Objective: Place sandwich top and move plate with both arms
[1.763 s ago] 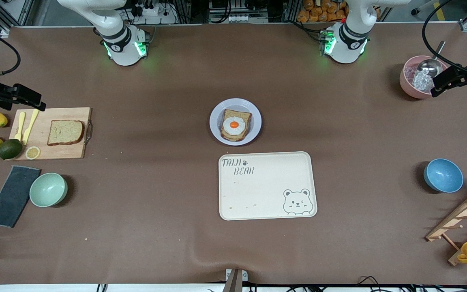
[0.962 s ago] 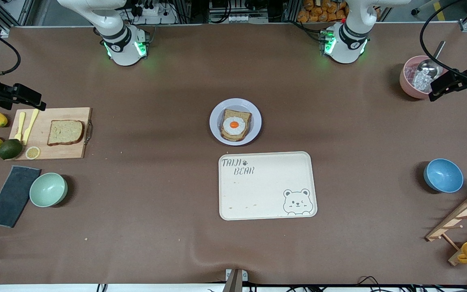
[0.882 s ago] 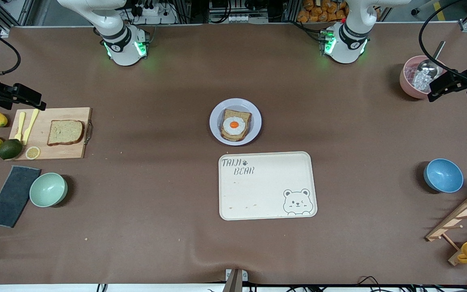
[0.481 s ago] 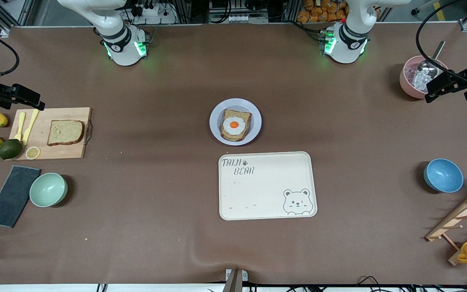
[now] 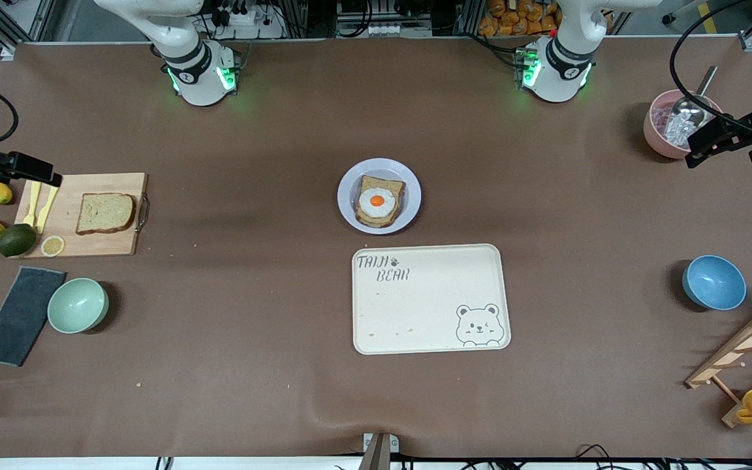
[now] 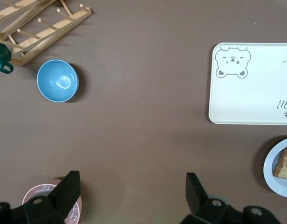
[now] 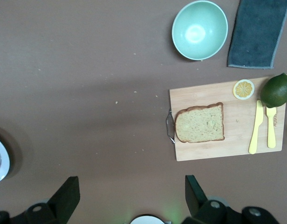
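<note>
We see the sandwich top [image 5: 106, 213] lying on the cutting board [image 5: 108, 245], well apart from the plate [image 5: 348, 210] toward the right arm's end. The right gripper [image 7: 129, 196] hangs high beside the board, jaws wide and empty. The left gripper [image 6: 132, 196], also spread wide and empty, hangs near the pink bowl [image 5: 654, 139].

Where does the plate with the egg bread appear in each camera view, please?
Front view: the plate is in mid-table, just farther from the camera than the bear tray.
Left wrist view: a good part of it shows at the picture's edge, beside the tray.
Right wrist view: a sliver of rim at the edge.
Shared landmark: the brown table mat.
</note>
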